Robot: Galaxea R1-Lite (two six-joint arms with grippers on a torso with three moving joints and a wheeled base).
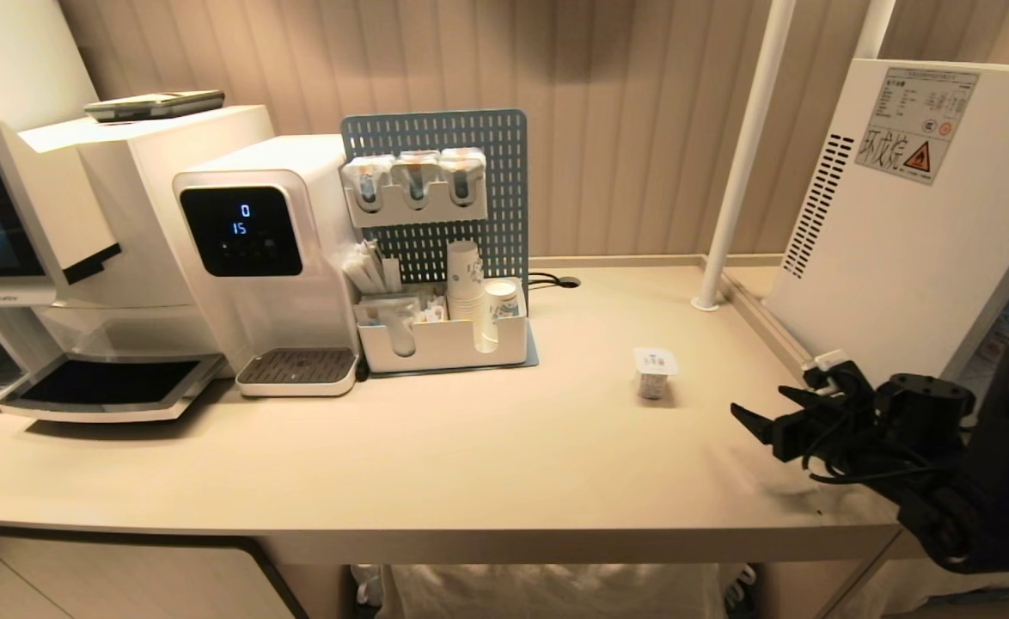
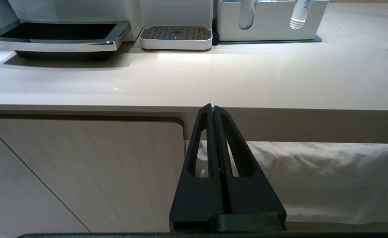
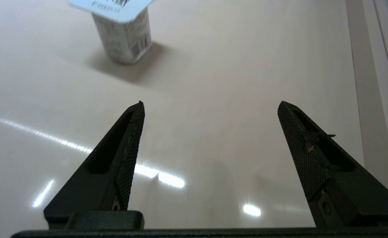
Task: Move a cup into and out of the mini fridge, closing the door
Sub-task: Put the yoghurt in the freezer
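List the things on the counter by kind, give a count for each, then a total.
Drink machines: 2, coffee machine, water dispenser
Organiser racks: 1, pegboard rack
Sealed cups: 1, cup
Fridges: 1, mini fridge
Total: 5

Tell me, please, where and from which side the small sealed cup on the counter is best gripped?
Probably across the cup's tapered body, below the wider foil lid. It stands upright and alone on the counter, so the open right hand could come in level from the robot's right.
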